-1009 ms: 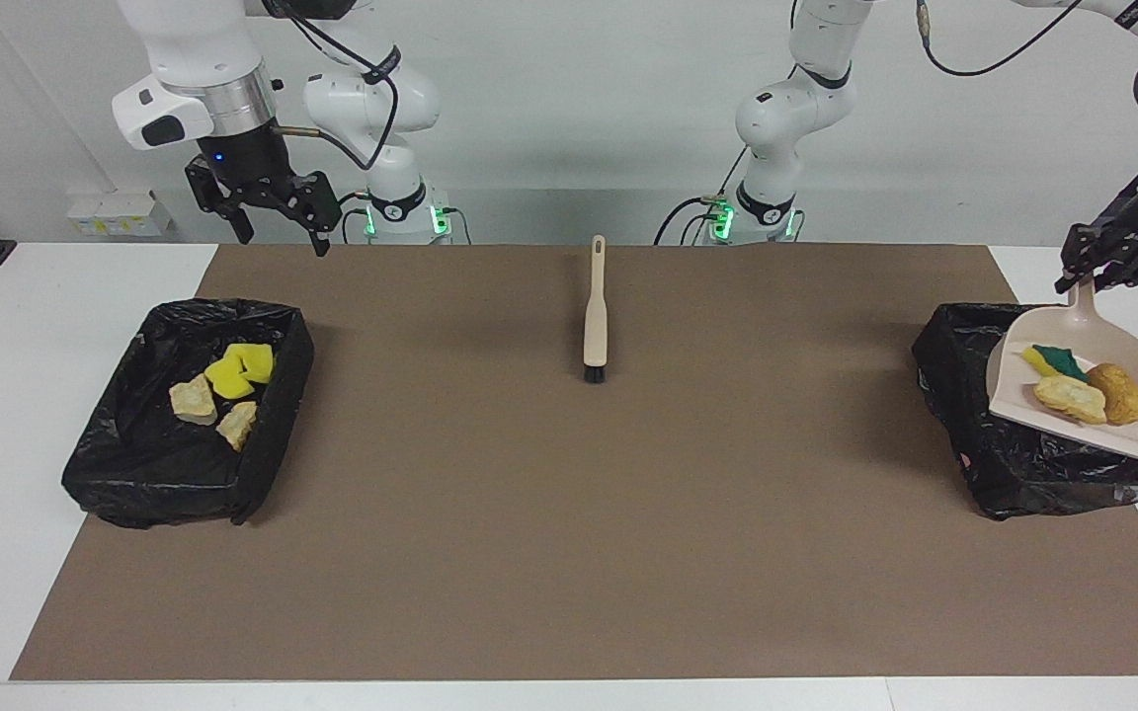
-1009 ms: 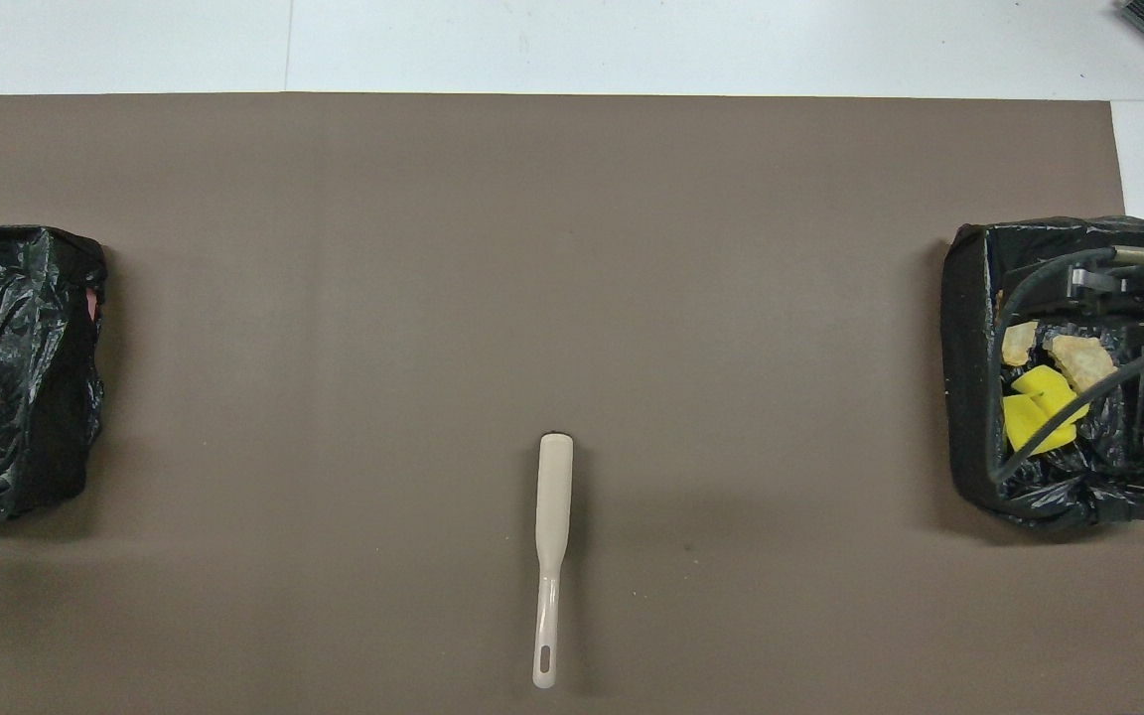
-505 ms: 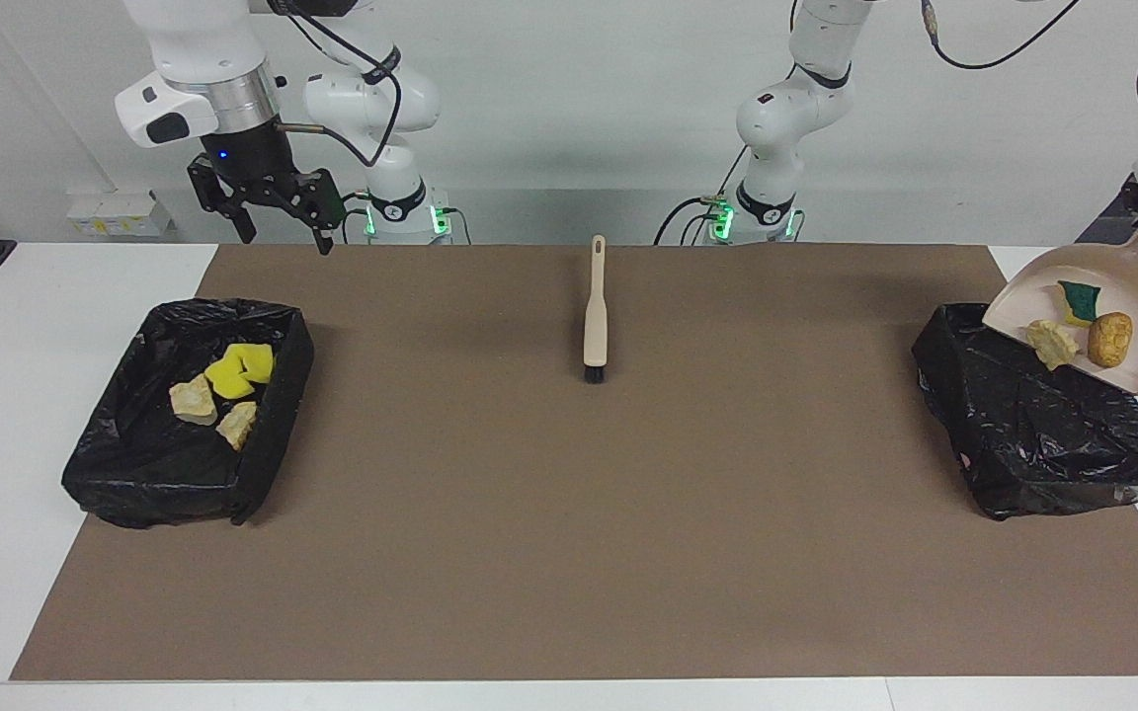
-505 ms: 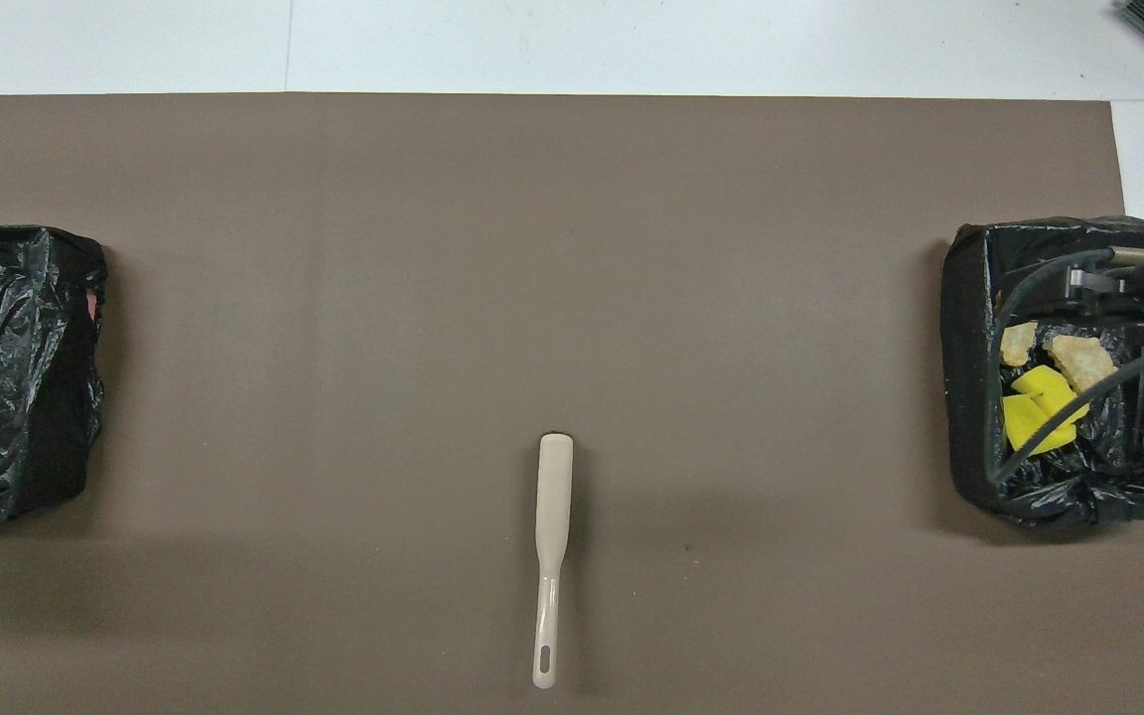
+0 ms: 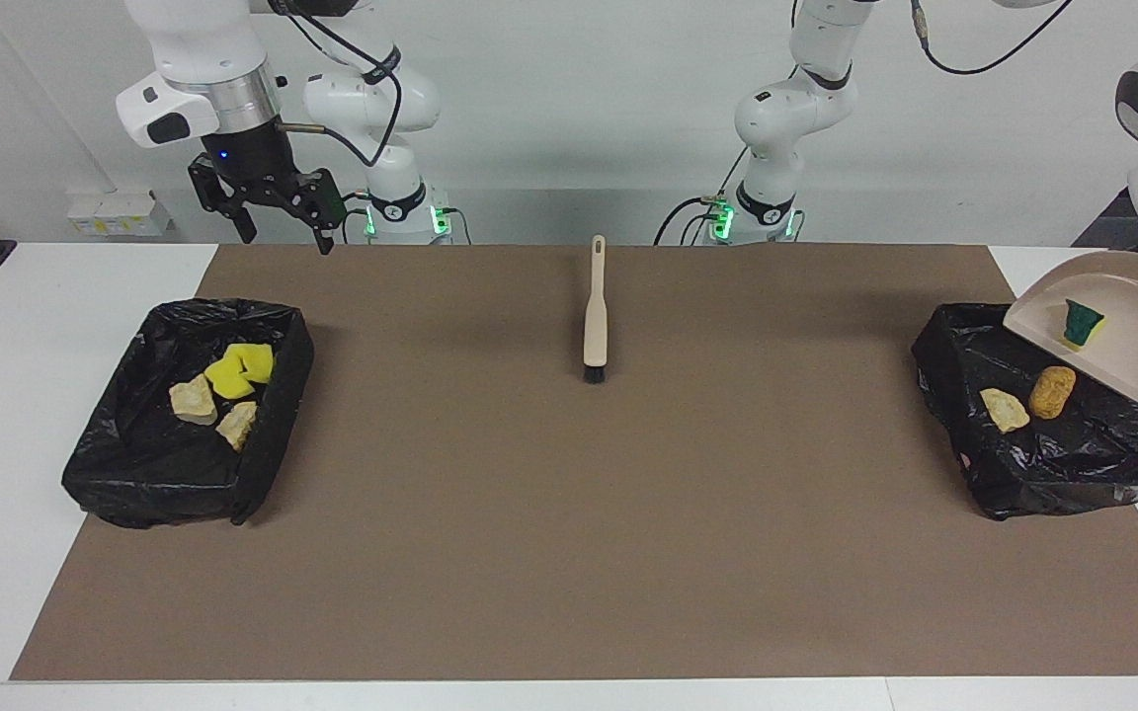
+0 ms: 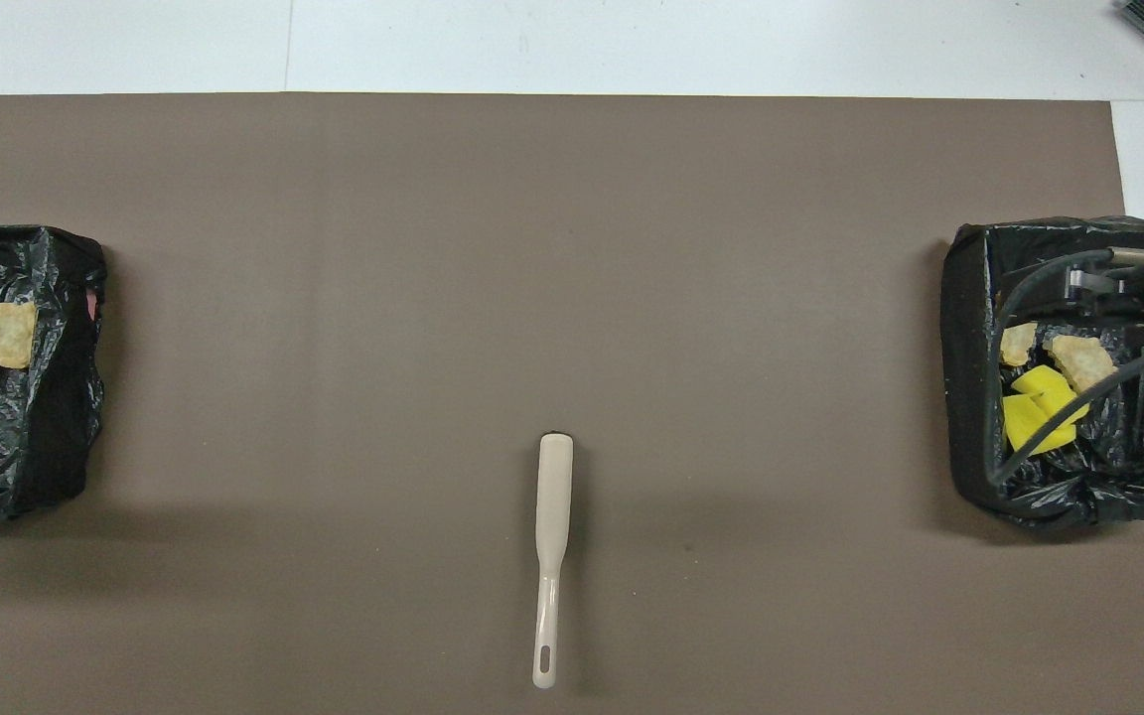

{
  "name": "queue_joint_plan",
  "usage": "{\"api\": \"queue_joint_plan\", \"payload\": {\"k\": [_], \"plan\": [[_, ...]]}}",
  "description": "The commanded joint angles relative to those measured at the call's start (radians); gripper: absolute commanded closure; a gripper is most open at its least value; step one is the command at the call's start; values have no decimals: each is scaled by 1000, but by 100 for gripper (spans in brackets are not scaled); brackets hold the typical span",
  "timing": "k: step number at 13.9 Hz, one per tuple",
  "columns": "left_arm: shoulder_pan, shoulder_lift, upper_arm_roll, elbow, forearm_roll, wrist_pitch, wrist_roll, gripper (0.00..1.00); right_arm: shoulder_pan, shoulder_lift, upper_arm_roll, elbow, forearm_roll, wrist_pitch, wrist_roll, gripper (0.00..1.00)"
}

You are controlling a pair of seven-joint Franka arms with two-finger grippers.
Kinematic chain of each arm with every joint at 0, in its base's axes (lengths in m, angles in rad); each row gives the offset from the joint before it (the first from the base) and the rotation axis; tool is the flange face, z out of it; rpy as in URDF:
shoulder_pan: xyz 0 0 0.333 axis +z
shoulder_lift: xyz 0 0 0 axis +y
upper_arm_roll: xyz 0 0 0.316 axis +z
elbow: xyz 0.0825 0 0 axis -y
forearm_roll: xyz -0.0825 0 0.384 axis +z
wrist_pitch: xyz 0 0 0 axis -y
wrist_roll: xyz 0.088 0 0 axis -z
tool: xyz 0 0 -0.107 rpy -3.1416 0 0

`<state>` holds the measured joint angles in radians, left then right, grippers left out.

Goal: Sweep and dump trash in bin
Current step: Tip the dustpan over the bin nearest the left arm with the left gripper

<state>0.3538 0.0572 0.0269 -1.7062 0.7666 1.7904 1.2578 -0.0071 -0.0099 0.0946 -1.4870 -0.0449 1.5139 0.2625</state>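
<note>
1. Fingers of the right gripper (image 5: 273, 222) are spread, waiting over the bin on its side; the left gripper, outside both views, grasps the dustpan (image 5: 1127, 331) handle.
2. Farther from the brush: light, soft trash (image 5: 1051, 391) in the bin (image 5: 1043, 464); one wedge (image 5: 1083, 322) clings to the pan.

No text, label, brand, number or sign can be read anywhere in either view
</note>
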Motion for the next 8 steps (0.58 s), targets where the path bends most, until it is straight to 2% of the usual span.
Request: {"api": "queue_joint_plan", "payload": {"k": [1,3,6,8], "plan": [[-24,6,15,13,39,26,26,100,-13,-2,7,7,2,-23,-42,0],[-50,9,15,11,87,59,28,100,-13,-2,7,5,2,-23,-43,0],[-126,6,15,-19,238,72,51,100,-13,-8,7,-2,2,-23,-43,0],[-153,4,15,-26,270,64,52,100,-14,-10,8,-6,3,-23,-45,0]]}}
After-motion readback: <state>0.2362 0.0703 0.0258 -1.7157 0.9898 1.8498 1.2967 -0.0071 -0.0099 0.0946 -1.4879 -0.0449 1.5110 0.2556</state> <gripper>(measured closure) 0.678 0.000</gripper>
